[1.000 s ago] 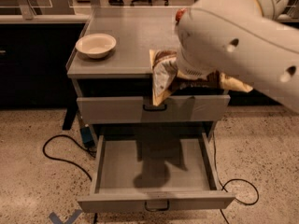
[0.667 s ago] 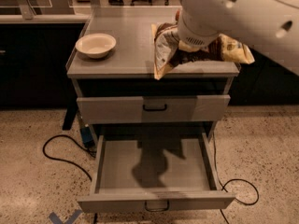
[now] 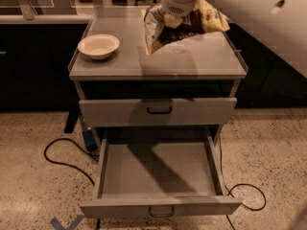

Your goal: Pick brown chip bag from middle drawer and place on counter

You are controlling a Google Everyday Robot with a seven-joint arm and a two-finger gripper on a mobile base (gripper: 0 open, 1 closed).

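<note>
The brown chip bag [image 3: 180,28], crumpled, dark brown with cream-yellow edges, hangs tilted over the back right part of the counter [image 3: 192,61]. Its lower corner is close to or touching the top. My gripper [image 3: 178,7] is at the top of the view on the end of the big white arm and holds the bag by its upper part. The middle drawer [image 3: 158,174] is pulled wide open at the bottom, and its bare grey floor holds nothing. The drawer above it [image 3: 159,111] is shut.
A cream bowl [image 3: 98,46] stands on the counter's left side. Black cables lie on the speckled floor at the left [image 3: 62,153] and at the right [image 3: 249,195] of the cabinet. A pale ledge with dark panels [image 3: 43,19] runs behind.
My gripper has carried the chip bag up from the cabinet's front edge and back over the counter top. The open drawer has not moved.
</note>
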